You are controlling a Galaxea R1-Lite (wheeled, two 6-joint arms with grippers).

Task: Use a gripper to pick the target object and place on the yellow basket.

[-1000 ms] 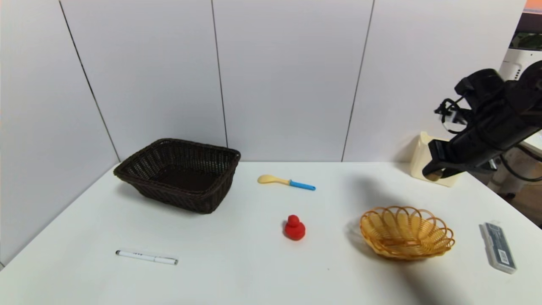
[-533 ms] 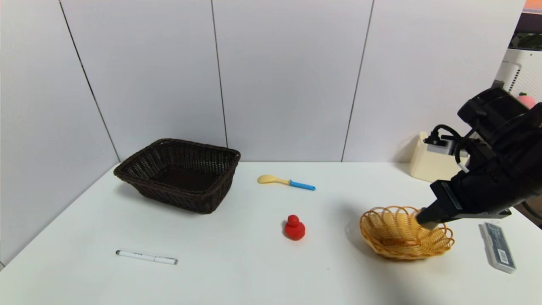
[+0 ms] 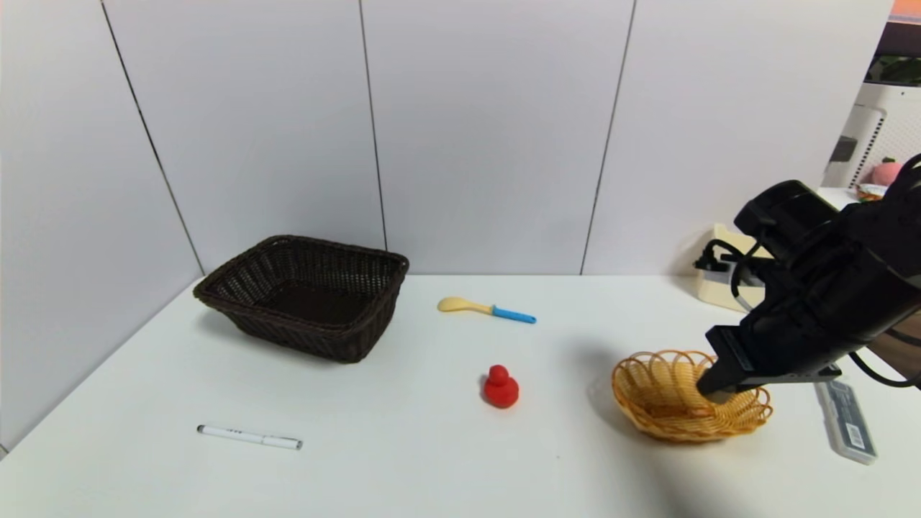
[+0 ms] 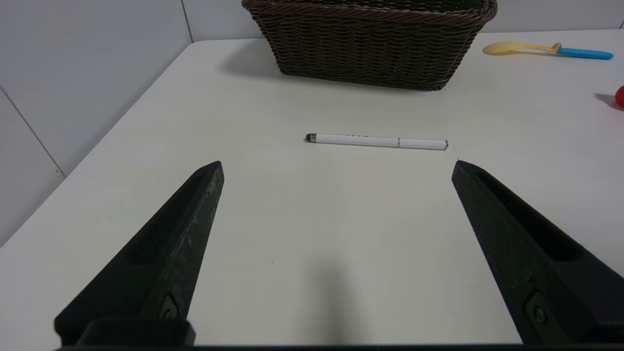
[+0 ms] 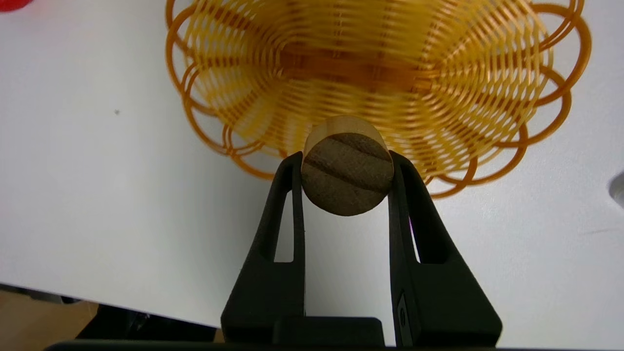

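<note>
My right gripper [image 5: 345, 161] is shut on the target object [image 5: 347, 170], a short tan-brown wooden cylinder clamped between its two black fingers. In the head view that gripper [image 3: 714, 392] hangs over the near right part of the yellow basket [image 3: 658, 403], its tip just above the rim. The yellow basket [image 5: 253, 73] fills the space beyond the cylinder in the right wrist view. My left gripper [image 4: 336, 165] stands open above bare table, far from the basket.
A dark brown rectangular basket [image 3: 306, 293] sits at the back left, with a yellow and blue spoon [image 3: 486, 309] beside it. A red duck toy [image 3: 500, 387] lies left of the yellow basket. A white pen [image 3: 249, 437], a grey case [image 3: 847, 421] and a cream bin [image 3: 719, 284] are also on the table.
My right arm has come down from beside the cream bin and moved left, carrying the cylinder to just over the yellow basket's rim. The left arm has not moved.
</note>
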